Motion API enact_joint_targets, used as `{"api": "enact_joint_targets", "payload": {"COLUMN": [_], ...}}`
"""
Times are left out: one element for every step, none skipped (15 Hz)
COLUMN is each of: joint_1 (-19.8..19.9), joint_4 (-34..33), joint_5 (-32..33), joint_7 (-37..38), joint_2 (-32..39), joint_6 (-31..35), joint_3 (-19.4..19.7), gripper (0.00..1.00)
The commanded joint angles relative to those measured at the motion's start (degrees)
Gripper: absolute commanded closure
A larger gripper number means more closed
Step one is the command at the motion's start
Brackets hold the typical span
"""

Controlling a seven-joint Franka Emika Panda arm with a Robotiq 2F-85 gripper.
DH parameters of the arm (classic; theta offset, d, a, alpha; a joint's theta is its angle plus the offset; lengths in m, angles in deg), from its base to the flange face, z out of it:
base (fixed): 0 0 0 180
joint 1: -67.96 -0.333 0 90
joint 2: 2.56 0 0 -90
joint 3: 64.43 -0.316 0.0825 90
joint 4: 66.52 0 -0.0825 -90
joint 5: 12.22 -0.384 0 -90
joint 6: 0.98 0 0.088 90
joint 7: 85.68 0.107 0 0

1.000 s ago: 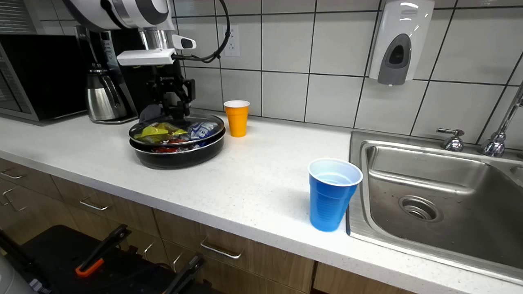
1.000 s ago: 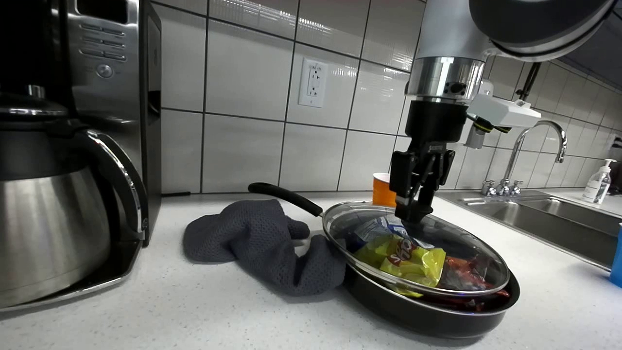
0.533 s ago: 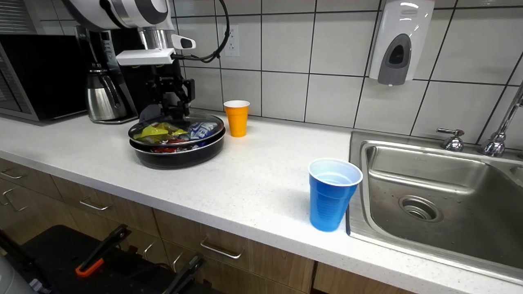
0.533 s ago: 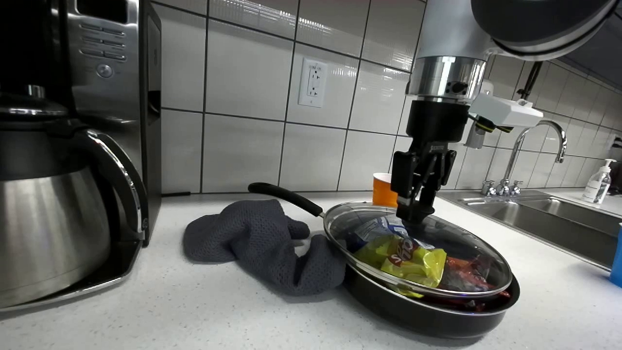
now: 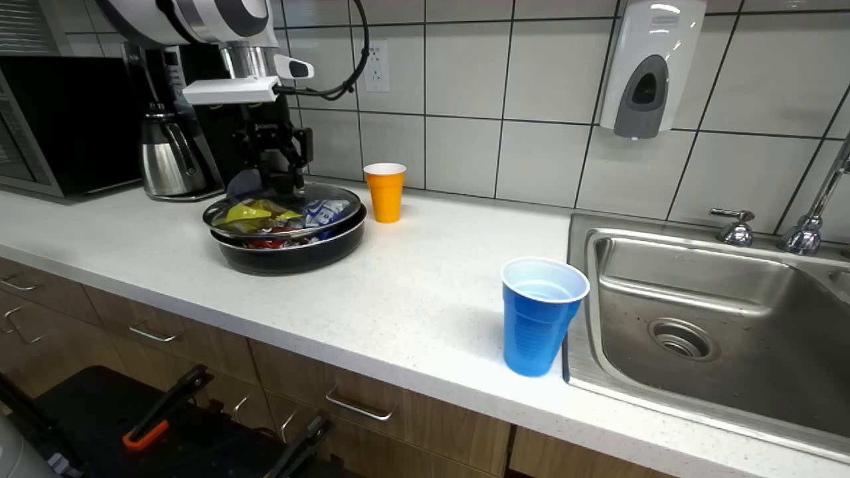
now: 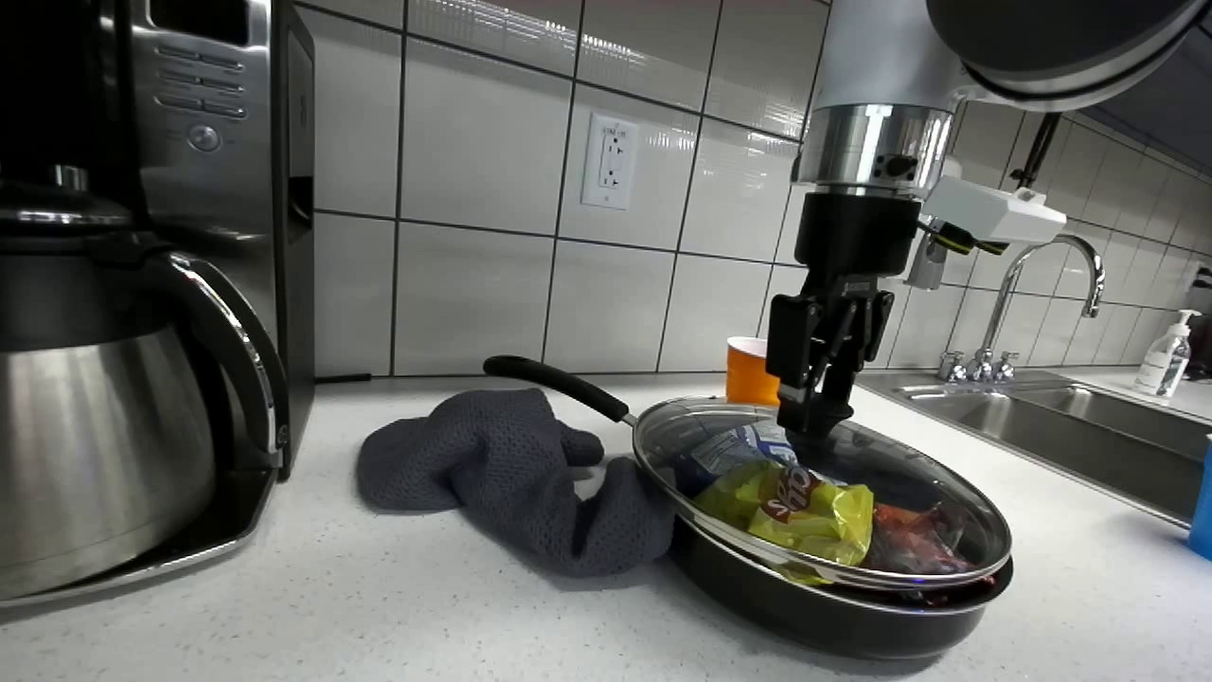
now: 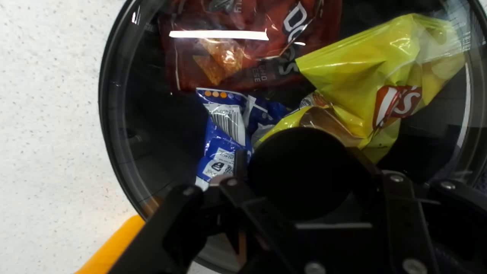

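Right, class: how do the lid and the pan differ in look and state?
The lid is see-through, the pan opaque black. The lid is gripped by the hand, while the pan stands on the counter. The pan has a long side handle; the lid shows none. Both are round.

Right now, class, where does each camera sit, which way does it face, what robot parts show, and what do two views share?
In an exterior view: raised, in front of the counter, facing tiled wall and sink; arm and gripper upper left.
In an exterior view: low, near the steel carafe, facing tiled wall and distant sink; arm and gripper right.
Wrist view: on the wrist, facing down through the glass lid at snack bags; gripper at bottom.
Both exterior views share the glass lid, pan and orange cup.
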Motion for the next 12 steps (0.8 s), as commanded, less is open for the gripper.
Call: {"api": "enact_joint_targets", "payload": {"joint_1": [0.0,0.0,0.1,0.1,0.1,0.2,0.2,0.2,0.2,0.2,0.2,0.2], "joint_4": [1.2,1.4,1.6,1.8,1.9,1.9,1.9,1.9,1.9,1.9,2.0,2.1], "joint_5": [0.6,1.0,1.4,1.6,1.8,1.9,1.8,1.6,1.5,1.9,2.3,2.6], "joint_7": [0.8,1.2,1.7,1.9,2.0,2.2,2.2,2.0,2.0,2.6,3.2,3.7], "joint_2": [-3.9,-3.9,-4.1,-4.1,-4.2,-4.0,-3.9,-3.7,-3.5,-3.4,-3.3,-3.3], "joint_6": [-2.6,-2.4,-2.4,-2.3,-2.3,-2.1,-2.0,-1.8,-1.6,-1.2,-0.9,-0.4], "joint_3": [-0.2,-0.1,0.0,0.1,0.1,0.2,0.3,0.3,0.4,0.5,0.5,0.6], "gripper": [0.61,0.61,0.61,0.61,0.61,0.61,0.61,0.61,0.61,0.61,0.61,0.61]}}
